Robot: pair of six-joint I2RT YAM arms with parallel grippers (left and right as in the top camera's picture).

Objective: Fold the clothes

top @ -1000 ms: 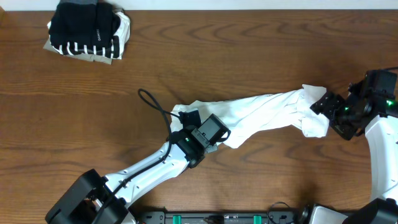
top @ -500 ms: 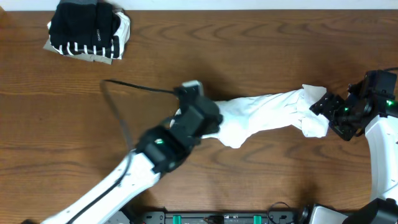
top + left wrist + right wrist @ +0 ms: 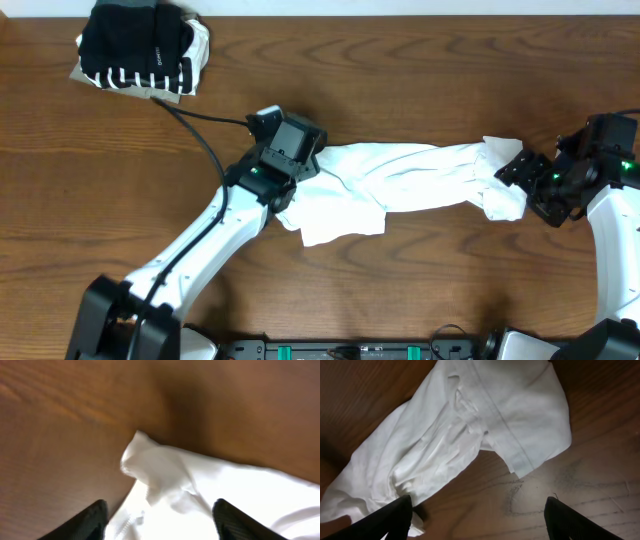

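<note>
A white T-shirt (image 3: 400, 172) lies stretched in a crumpled band across the middle of the wooden table (image 3: 420, 70). My left gripper (image 3: 298, 160) hovers over the shirt's left end. In the left wrist view its fingers (image 3: 95, 520) stand apart with white cloth (image 3: 225, 490) lying loose under them, not pinched. My right gripper (image 3: 528, 190) is at the shirt's right end. The right wrist view shows that gripper (image 3: 480, 520) open over bare wood, with the shirt's hem (image 3: 470, 425) just beyond the fingertips.
A folded pile of clothes (image 3: 140, 50), black, black-and-white striped and beige, sits at the table's far left corner. The left arm's black cable (image 3: 200, 130) loops over the wood between that pile and the shirt.
The left arm swung from the near side to the far side of the shirt's left end, dragging the cloth along, then opened and let it drop flat. The right arm stayed put.
</note>
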